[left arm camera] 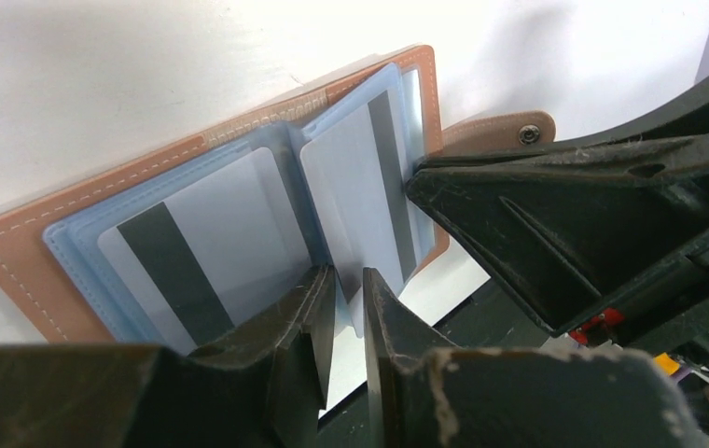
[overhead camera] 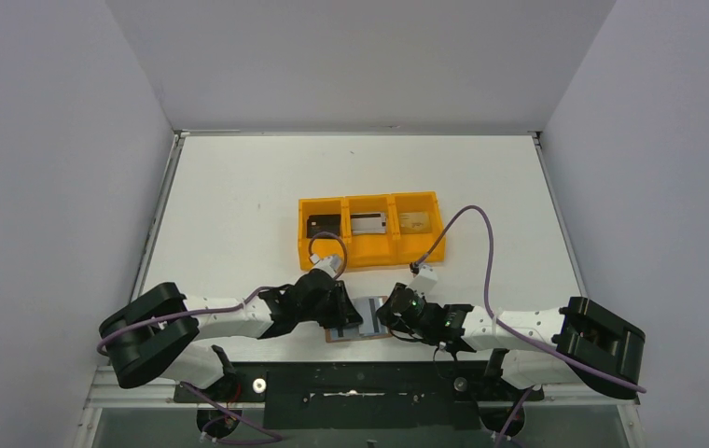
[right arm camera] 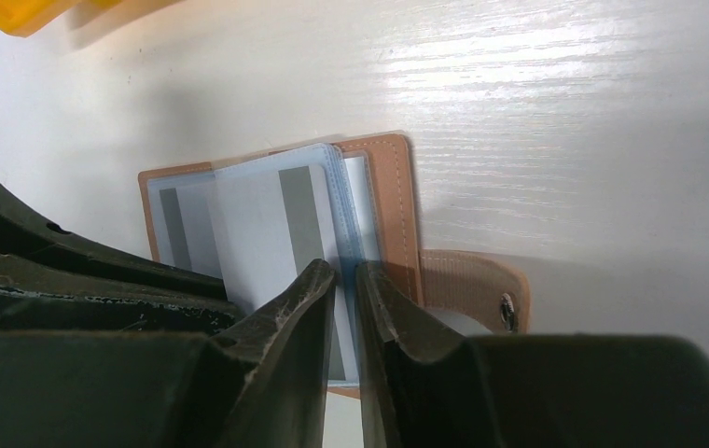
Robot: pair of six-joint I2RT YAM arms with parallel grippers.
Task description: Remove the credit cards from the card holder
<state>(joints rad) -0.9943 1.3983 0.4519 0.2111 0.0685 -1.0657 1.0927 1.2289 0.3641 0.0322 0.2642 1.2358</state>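
White table [overhead camera: 239, 187] carries at lower middle the open card holder [overhead camera: 360, 322], its soft slippery sleeves [left arm camera: 355, 177] pinched by left gripper [left arm camera: 348, 275] and right gripper [right arm camera: 346, 271]; the stiff, light credit cards [left arm camera: 192, 252] are probably best taken by a bare edge.

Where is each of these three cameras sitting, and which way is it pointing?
Top: fixed above and behind the robot, looking down on the table, orange tray and card holder; left arm and right arm show.
Left wrist: on the left arm, looking past the left gripper at the holder's open sleeves.
Right wrist: on the right arm, looking past the right gripper toward the snap tab.
Shared: all see the holder.
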